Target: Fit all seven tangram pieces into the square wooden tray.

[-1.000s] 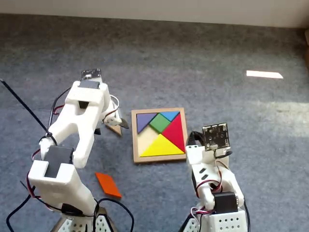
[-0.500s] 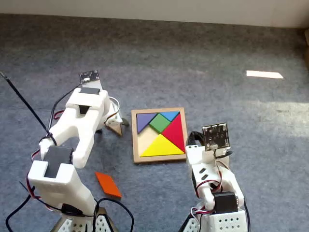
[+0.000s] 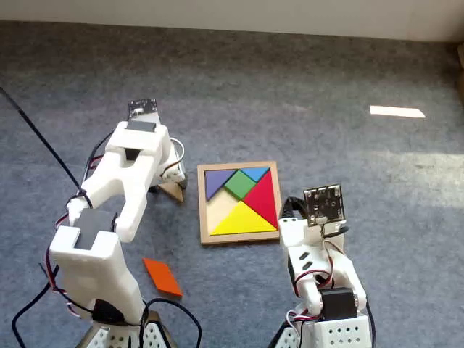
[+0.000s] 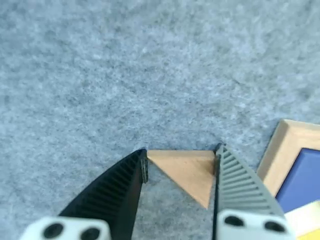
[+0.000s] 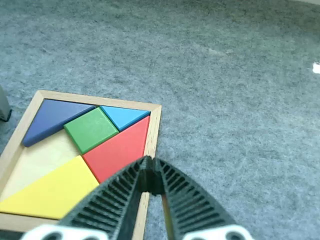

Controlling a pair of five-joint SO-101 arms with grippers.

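Nearest, by the left arm's base, flat on the grey short-pile carpet [image 3: 326, 130]: an orange parallelogram [image 3: 162, 276], well apart from the square wooden tray [image 3: 201, 206], with open carpet on every side.

A little farther, near the tray's near right corner: the right gripper [image 5: 151, 172], ribbed black fingers pressed tip to tip, gripping nothing.

Inside the tray, smooth painted pieces laid edge to edge: yellow triangle [image 3: 243, 217] along the near rim, red triangle [image 3: 262, 196] against the right rim, green square [image 3: 238, 184] in the middle, dark blue triangle [image 3: 216, 181] and small light blue triangle [image 3: 255, 173] along the far rim. Between yellow and dark blue, against the left rim, a bare patch of pale wood [image 3: 217, 209].

Just beside the tray's left rim: a tan wooden triangle [image 4: 187, 170], flat on the carpet, sharp-cornered, matte. Spans the gap of the left gripper [image 4: 181, 157] with a short edge. Closed onto it, one ribbed fingertip touching each end of that edge.

Beyond, open carpet up to a pale strip along the far side.
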